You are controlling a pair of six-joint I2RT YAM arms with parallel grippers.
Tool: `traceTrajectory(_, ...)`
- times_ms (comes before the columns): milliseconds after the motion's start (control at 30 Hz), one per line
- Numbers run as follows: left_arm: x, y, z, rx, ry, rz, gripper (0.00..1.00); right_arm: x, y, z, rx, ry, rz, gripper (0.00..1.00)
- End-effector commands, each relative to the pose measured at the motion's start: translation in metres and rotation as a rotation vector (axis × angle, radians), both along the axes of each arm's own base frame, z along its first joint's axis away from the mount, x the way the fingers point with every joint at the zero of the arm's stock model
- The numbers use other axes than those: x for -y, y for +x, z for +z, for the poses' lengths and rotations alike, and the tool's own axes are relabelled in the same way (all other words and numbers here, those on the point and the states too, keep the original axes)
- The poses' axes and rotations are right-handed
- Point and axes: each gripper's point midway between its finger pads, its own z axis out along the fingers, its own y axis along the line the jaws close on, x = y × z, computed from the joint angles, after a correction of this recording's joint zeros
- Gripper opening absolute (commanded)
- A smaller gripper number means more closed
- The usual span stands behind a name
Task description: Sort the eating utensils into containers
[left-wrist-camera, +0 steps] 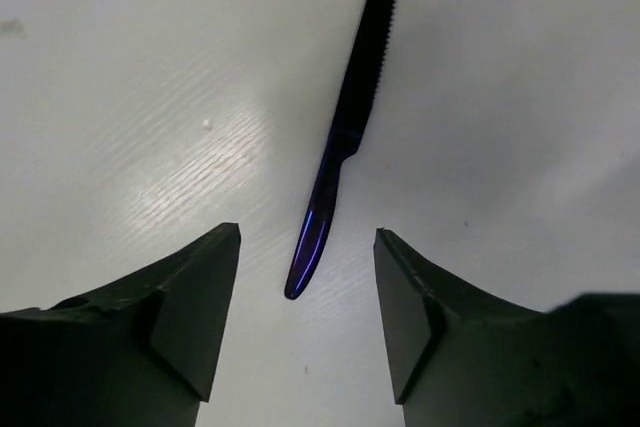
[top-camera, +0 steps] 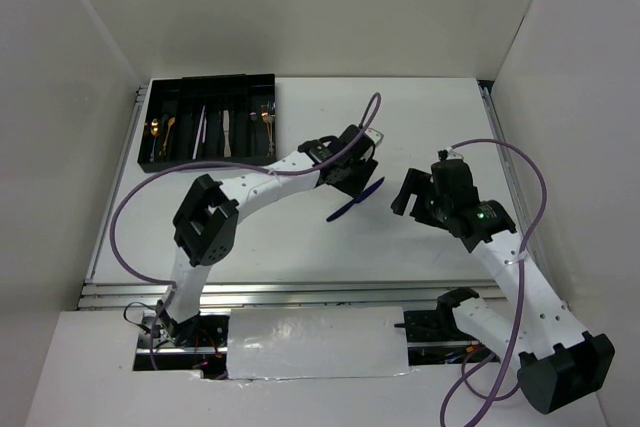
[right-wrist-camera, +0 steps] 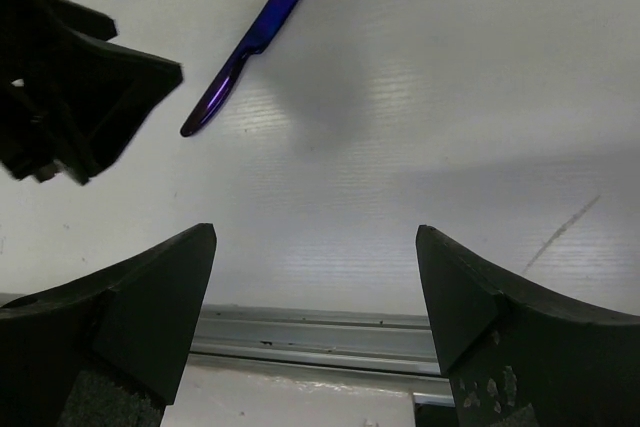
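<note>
Far off to the left gripper's (left-wrist-camera: 308, 237) left, the black tray (top-camera: 210, 80) holds utensils (top-camera: 264, 119) too small to tell apart. That claw's jaws stand apart. The blue-black knife (left-wrist-camera: 345, 127) lies loose, handle end between the fingertips, tip cut off. Right gripper (right-wrist-camera: 315, 237) gapes empty beyond it.

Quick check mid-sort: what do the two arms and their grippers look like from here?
Left arm and right arm: white links, blocky black joint housings, a purple cable looping along each. A green light glows near the right wrist. Left fingers and right fingers are matte black wedges.
</note>
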Motion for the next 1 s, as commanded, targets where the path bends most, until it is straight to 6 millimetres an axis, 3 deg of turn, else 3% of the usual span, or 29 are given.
traceTrajectory(0, 0.019, -0.009, -0.020, -0.082, -0.003, -0.124, 0.71, 0.008, 0.000, 0.004, 0.020, -0.005, -0.050, 0.89)
traceTrajectory(33, 0.021, -0.009, -0.032, -0.100, 0.011, -0.135, 0.74, 0.009, -0.001, 0.003, 0.016, -0.006, -0.051, 0.89)
traceTrajectory(200, 0.026, -0.008, -0.052, -0.151, 0.034, -0.165, 0.79, 0.011, -0.003, 0.002, 0.014, -0.003, -0.060, 0.90)
traceTrajectory(267, 0.024, -0.006, -0.069, -0.166, 0.062, -0.159, 0.78, 0.011, -0.003, 0.001, 0.013, 0.002, -0.063, 0.89)
traceTrajectory(567, 0.006, -0.006, -0.107, -0.214, 0.161, -0.113, 0.66, 0.010, -0.001, -0.004, -0.008, -0.007, -0.053, 0.89)
traceTrajectory(767, -0.010, -0.015, -0.125, -0.277, 0.179, -0.106, 0.50, 0.010, 0.002, -0.005, -0.008, -0.008, -0.057, 0.90)
traceTrajectory(867, -0.011, -0.012, -0.125, -0.303, 0.149, -0.096, 0.37, 0.010, 0.002, -0.003, -0.001, -0.006, -0.054, 0.90)
traceTrajectory(900, -0.013, -0.009, -0.124, -0.303, 0.144, -0.084, 0.25, 0.011, 0.002, -0.004, 0.000, -0.008, -0.055, 0.89)
traceTrajectory(967, -0.014, -0.005, -0.117, -0.294, 0.137, -0.081, 0.21, 0.012, 0.002, -0.005, 0.004, -0.011, -0.054, 0.89)
